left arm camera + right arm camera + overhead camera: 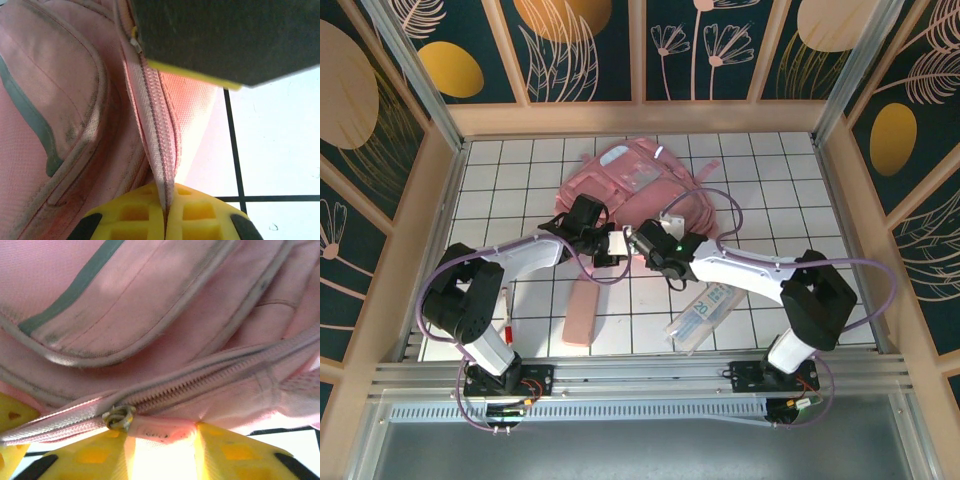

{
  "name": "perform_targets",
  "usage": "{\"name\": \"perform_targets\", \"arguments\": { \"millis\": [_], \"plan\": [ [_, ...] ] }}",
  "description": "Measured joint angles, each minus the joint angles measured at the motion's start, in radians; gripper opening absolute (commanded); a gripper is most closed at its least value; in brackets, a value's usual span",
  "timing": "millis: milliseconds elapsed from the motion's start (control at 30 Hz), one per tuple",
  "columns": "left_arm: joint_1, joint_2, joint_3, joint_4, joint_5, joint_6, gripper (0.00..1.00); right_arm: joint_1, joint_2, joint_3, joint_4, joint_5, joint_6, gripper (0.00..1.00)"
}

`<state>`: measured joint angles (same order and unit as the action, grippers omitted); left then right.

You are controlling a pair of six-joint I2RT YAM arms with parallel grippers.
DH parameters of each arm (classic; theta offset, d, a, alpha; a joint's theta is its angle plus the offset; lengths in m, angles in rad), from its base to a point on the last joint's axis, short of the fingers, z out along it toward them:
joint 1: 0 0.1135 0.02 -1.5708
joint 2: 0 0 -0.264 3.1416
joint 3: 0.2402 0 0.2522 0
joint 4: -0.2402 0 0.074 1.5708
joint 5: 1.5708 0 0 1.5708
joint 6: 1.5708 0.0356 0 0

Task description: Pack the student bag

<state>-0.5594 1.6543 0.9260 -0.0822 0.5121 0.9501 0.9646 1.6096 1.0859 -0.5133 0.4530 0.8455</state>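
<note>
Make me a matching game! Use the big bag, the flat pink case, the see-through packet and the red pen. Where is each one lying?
Things:
1. student bag
2. flat pink case
3. see-through packet
4. red pen

Places:
A. near row, leftmost
B. farther back than all the rest
C. near row, rightmost
D. near row, in the middle

Pairs: 1-B, 2-D, 3-C, 4-A
</note>
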Motion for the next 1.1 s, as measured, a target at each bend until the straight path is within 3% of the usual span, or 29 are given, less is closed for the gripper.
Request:
{"name": "perform_targets", "arguments": {
  "millis": [167,267,400,500,600,767,1100],
  "plan": [
    [0.000,0.003,0.000,-0.005,-0.004,0.011,0.00,0.006,0.000,0.017,-0.061,0.055,0.024,0.12],
    [0.000,0.007,0.000,-0.008,-0.004,0.014,0.00,0.003,0.000,0.015,-0.064,0.067,0.009,0.12],
    [0.000,0.011,0.000,-0.009,-0.004,0.014,0.00,-0.008,-0.002,-0.004,-0.019,0.010,-0.079,0.21],
    [0.000,0.011,0.000,-0.010,-0.003,0.018,0.00,-0.029,-0.004,-0.017,0.015,-0.092,-0.181,0.35],
    [0.000,0.011,0.000,-0.012,-0.003,0.023,0.00,-0.051,-0.011,-0.021,0.028,-0.216,-0.305,0.43],
    [0.001,0.011,0.000,-0.015,-0.001,0.033,0.00,-0.074,-0.043,-0.021,0.024,-0.336,-0.467,0.47],
    [0.003,0.011,0.000,-0.032,0.008,0.044,0.00,-0.172,-0.125,-0.021,-0.039,-0.436,-0.612,0.51]
  ]
}}
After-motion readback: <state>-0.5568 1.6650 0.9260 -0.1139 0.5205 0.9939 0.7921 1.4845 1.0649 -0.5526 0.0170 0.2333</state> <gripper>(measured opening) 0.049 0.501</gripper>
